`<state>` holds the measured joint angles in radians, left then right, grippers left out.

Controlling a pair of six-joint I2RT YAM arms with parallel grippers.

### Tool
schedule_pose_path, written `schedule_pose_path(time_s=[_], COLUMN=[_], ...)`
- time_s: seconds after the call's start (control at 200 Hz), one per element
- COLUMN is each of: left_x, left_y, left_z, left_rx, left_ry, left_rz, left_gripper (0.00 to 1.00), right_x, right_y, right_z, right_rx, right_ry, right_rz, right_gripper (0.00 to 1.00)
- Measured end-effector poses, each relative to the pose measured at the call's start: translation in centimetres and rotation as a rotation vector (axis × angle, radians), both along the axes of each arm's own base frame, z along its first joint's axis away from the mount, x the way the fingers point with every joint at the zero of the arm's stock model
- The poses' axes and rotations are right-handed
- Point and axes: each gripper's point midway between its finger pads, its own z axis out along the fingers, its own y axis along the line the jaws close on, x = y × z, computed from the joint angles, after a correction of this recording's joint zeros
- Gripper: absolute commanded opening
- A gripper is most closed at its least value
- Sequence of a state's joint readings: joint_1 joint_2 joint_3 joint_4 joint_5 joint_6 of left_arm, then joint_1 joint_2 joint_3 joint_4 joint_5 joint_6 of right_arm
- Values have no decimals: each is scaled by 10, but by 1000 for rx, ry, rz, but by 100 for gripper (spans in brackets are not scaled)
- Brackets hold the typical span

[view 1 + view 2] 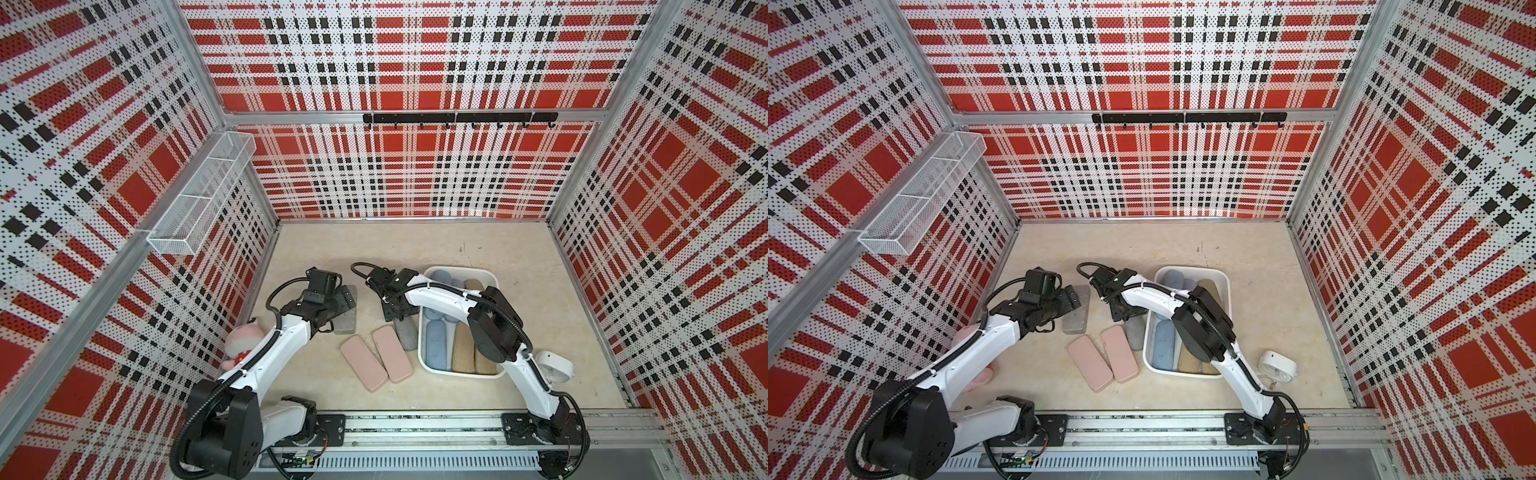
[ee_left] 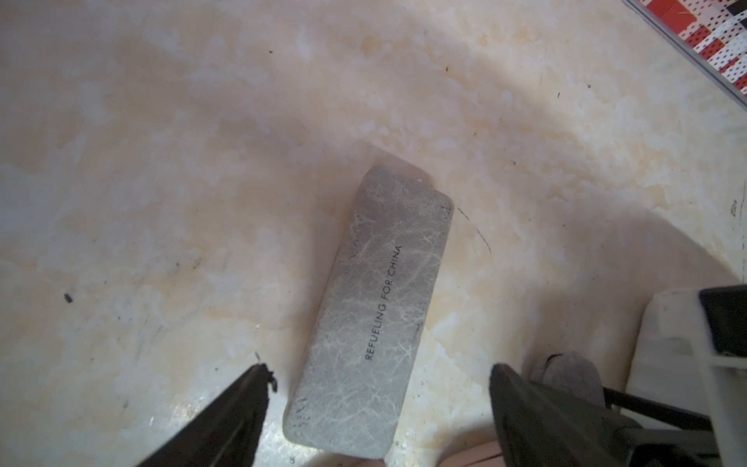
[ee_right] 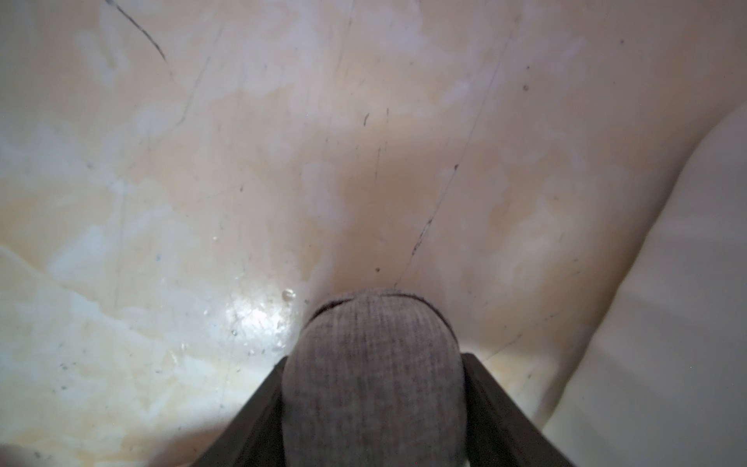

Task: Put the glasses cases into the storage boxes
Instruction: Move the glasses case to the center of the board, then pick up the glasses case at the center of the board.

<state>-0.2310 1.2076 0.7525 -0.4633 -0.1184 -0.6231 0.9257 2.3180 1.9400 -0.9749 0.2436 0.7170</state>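
Observation:
My right gripper (image 3: 376, 358) is shut on a rounded grey fabric glasses case (image 3: 374, 384), which lies on the table just left of the white storage box (image 1: 420, 361). The same grey fabric glasses case (image 1: 407, 338) shows in both top views. Blue glasses cases (image 1: 435, 345) and tan glasses cases (image 1: 463, 349) fill the box. My left gripper (image 2: 380, 368) is open and hovers over the near end of a flat grey glasses case (image 2: 384, 291) printed with text, one finger on either side and neither touching. Two flat pink glasses cases (image 1: 376, 361) lie side by side in front.
A pink plush toy (image 1: 241, 345) sits against the left wall under my left arm. A white round device (image 1: 555, 368) lies right of the box. A wire-mesh basket (image 1: 203, 187) hangs on the left wall and a black hook rail (image 1: 459, 118) on the back wall.

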Motion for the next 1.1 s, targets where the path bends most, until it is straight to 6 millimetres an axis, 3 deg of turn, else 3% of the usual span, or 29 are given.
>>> schedule_pose_path(time_s=[0.135, 0.225, 0.391, 0.576, 0.902, 1.102], left_x=[0, 0, 0, 0, 0, 0], left_y=[1, 1, 2, 3, 4, 4], left_z=[-1, -1, -1, -1, -2, -2], left_rx=[3, 5, 8, 10, 9, 8], left_ry=[2, 2, 2, 1, 0, -1], left_rz=[2, 3, 3, 7, 11, 12], left_gripper=[89, 89, 89, 89, 89, 89], right_x=[24, 38, 43, 27, 8, -4], right_y=[14, 25, 29, 14, 18, 16], right_z=[12, 19, 21, -12, -13, -12], right_rx=[35, 71, 88, 47, 45, 37], right_ry=[-58, -88, -97, -36, -23, -19], right_rz=[-22, -36, -44, -64, -78, -106], right_gripper=[61, 74, 76, 76, 76, 64])
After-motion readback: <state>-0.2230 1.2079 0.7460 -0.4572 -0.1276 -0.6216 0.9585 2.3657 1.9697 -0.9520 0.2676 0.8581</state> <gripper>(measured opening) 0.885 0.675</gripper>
